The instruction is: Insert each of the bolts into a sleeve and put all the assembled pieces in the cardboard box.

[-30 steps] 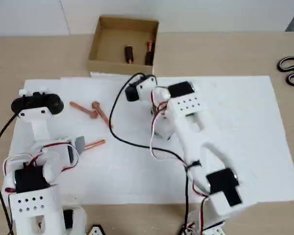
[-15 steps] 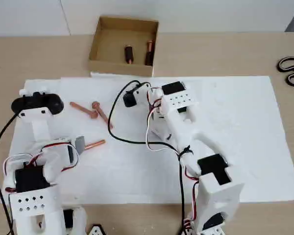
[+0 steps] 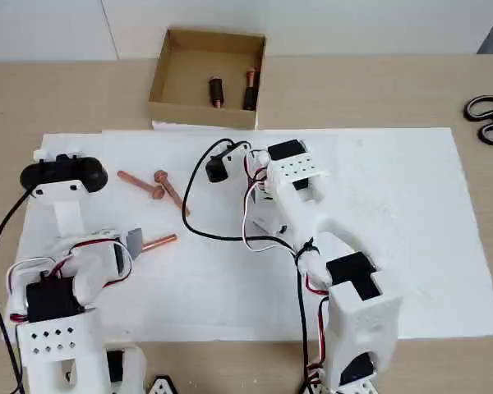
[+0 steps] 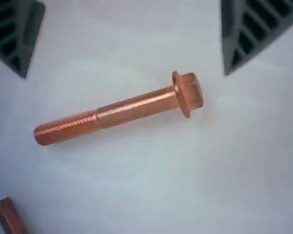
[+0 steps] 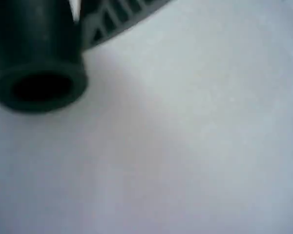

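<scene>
Over on the right, the right arm has barely moved and is still stretched forward, so its wrist hangs near the far edge of the white paper sheet, just in front of the cardboard box; the bolts and the left arm have not shifted. Starting from the left, that arm stands folded over the paper's left end. Its own camera looks down between the dark ribbed fingertips of the left hand, which are spread wide with nothing in them. Between them a copper bolt lies flat on the paper, with a flanged hex head, a smooth shank and a threaded far end. The tip of a second bolt pokes in at the edge. From above none of that detail reads. I see a lone bolt just beside the left arm and, farther back, a pair of bolts lying close together in a V. Which of these the wrist camera has under it I cannot tell. The box sits on the bare counter just past the paper's far edge, with two assembled pieces lying toward its right side, each a dark sleeve with copper showing at one end. From above the arm covers the right hand. Its wrist camera shows it closed on a dark sleeve, a hollow tube with its open bore facing the lens, held against a ribbed finger above the paper. Scissors lie at the far right.
</scene>
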Robot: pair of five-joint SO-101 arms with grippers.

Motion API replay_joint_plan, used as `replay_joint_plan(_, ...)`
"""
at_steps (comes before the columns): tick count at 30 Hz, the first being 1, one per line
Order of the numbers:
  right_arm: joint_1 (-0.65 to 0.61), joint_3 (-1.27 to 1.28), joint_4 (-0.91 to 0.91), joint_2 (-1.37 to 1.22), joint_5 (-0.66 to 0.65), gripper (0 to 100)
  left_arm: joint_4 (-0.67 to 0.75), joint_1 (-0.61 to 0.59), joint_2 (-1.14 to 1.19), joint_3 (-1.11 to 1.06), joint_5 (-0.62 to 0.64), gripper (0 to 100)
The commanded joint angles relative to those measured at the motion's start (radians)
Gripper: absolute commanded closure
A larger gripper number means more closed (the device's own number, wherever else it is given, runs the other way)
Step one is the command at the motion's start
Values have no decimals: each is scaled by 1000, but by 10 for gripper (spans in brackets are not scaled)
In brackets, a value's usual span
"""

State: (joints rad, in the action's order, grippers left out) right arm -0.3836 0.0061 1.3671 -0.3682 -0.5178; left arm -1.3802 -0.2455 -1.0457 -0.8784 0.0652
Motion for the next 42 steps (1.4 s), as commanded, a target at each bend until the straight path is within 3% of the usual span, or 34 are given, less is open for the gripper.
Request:
replay_joint_plan(1,-4,-34,-15,2,-5,806,25,0,-8,2,-3,757)
replay_joint_plan(6,1,-34,-15,4,0,998,25,0,-8,2,-3,757)
replay_joint_plan(13,50,-54,5,8,0,995,25,0,-8,2,-3,757)
replay_joint_plan(18,101,-190,147,8,12,995,25,0,-8,2,-3,757)
replay_joint_plan(29,108,-276,237,-2,245,988,25,0,-8,2,-3,757)
replay_joint_plan(35,105,-262,237,-2,292,850,23,0,-8,2,-3,757)
replay_joint_plan(42,104,-253,226,-4,285,848,21,0,-8,2,-3,757)
